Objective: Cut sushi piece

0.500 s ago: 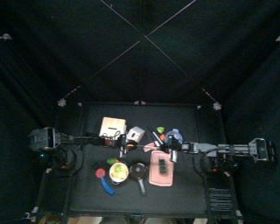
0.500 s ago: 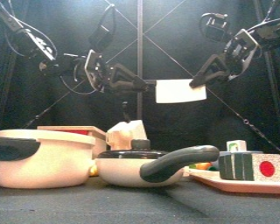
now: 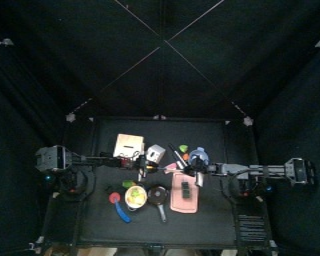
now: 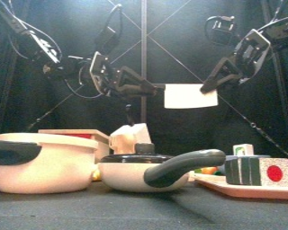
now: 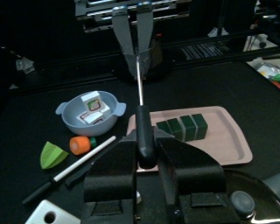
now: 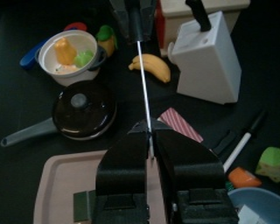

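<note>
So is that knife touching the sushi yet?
Apart. The front view shows the knife with its white blade hanging high in the air, with clear dark space between it and the sushi on the pink board below.

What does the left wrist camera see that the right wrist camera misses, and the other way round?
Only the left wrist view shows the green sushi roll plainly, lying along the pink tray.

Only the right wrist view shows the banana and a bowl of yellow pieces.

Both show the pink tray and the thin white blade, edge-on, its black handle gripped by the left fingers in one view and the blade by the right fingers in the other.
</note>
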